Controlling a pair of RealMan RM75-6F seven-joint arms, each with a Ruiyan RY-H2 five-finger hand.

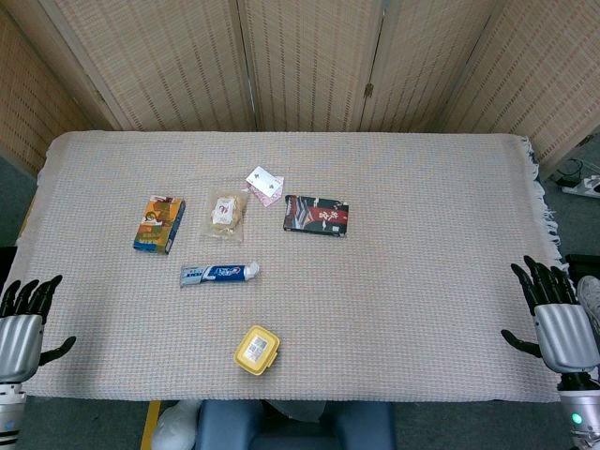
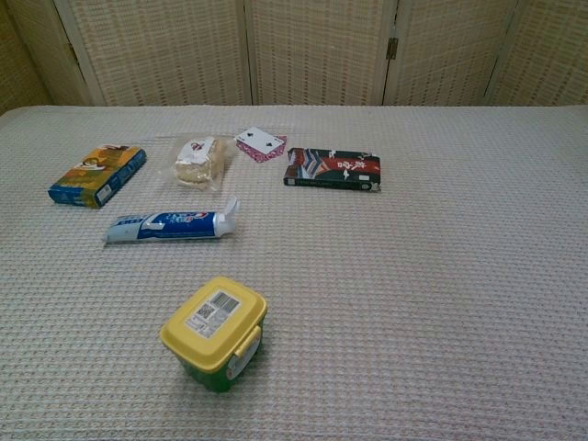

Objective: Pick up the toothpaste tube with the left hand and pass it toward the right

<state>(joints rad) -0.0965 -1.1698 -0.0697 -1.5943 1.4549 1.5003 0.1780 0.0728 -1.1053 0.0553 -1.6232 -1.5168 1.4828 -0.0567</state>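
The blue and white toothpaste tube (image 1: 219, 272) (image 2: 172, 224) lies flat on the cloth left of centre, its cap pointing right. My left hand (image 1: 22, 323) hovers at the table's near left corner, fingers spread and empty, well left of the tube. At the near right edge my right hand (image 1: 557, 319) is also spread with nothing in it. Neither hand appears in the chest view.
A yellow-lidded tub (image 1: 257, 350) (image 2: 215, 333) stands in front of the tube. Behind it lie an orange and blue box (image 1: 159, 224) (image 2: 97, 175), a clear snack bag (image 1: 226, 213) (image 2: 198, 161), a playing-card pack (image 1: 264, 185) (image 2: 261, 143) and a dark patterned box (image 1: 316, 215) (image 2: 333, 168).
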